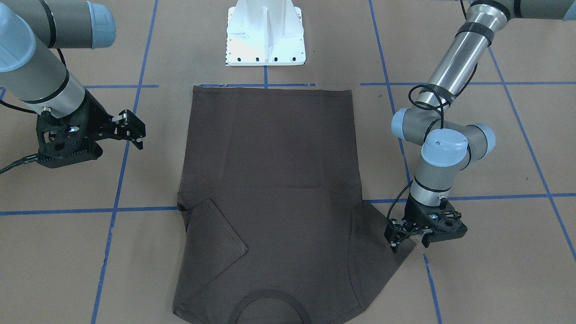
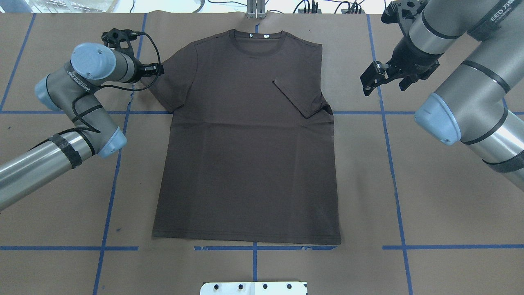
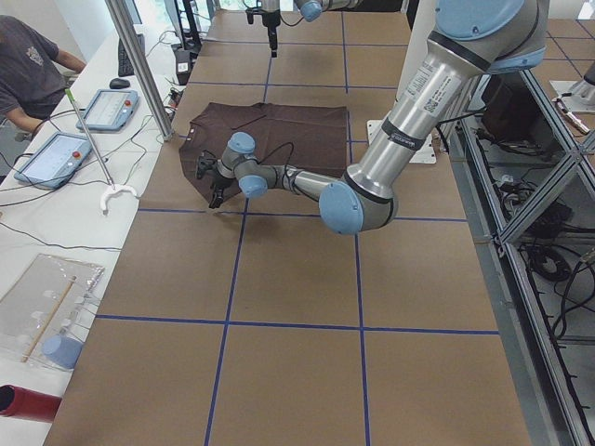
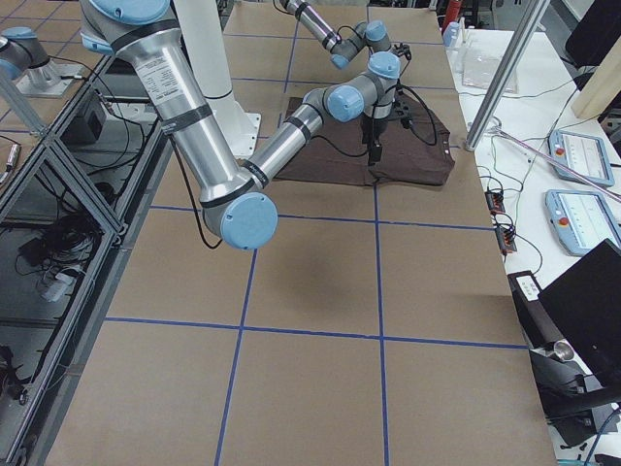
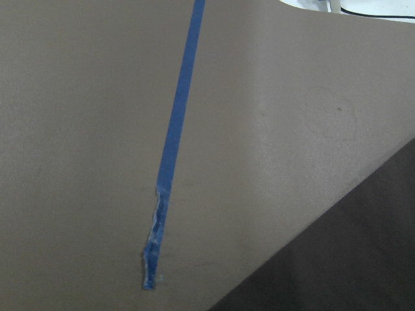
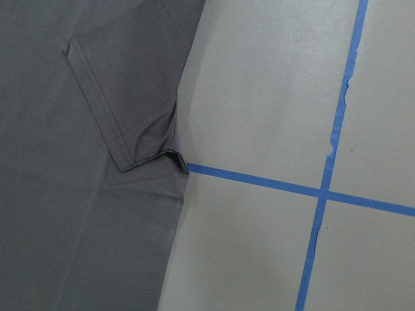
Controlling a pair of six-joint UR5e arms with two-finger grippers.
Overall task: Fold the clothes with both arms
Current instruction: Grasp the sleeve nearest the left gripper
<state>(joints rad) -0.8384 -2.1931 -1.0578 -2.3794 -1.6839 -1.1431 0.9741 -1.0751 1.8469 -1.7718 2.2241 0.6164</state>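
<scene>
The brown paper-covered surface [image 2: 430, 196], marked off in squares by blue tape lines [image 2: 393, 164], carried the T-shirt [image 2: 245, 155] at its centre. The shirt lay flat, its long axis running straight out from the white pedestal base [image 1: 265, 36]. Its hem [image 2: 245, 239] was nearest that base and its collar [image 2: 256, 41] pointed away, toward the far edge.

The right arm [image 2: 470, 82] reached in on its own side. The left arm [image 2: 77, 82] bent down toward the shirt's shoulder.

The right pincer [image 2: 366, 84] hung above bare surface, apart from the shirt, with its jaws spread and nothing between them. The left pincer [image 1: 409, 245] pointed down at the outer tip of the left sleeve [image 2: 168, 88], which lay spread flat. Its jaws stood apart, one over the cloth and one just past its edge, gripping nothing.

The right sleeve [image 2: 301, 96] was folded inward onto the chest.
</scene>
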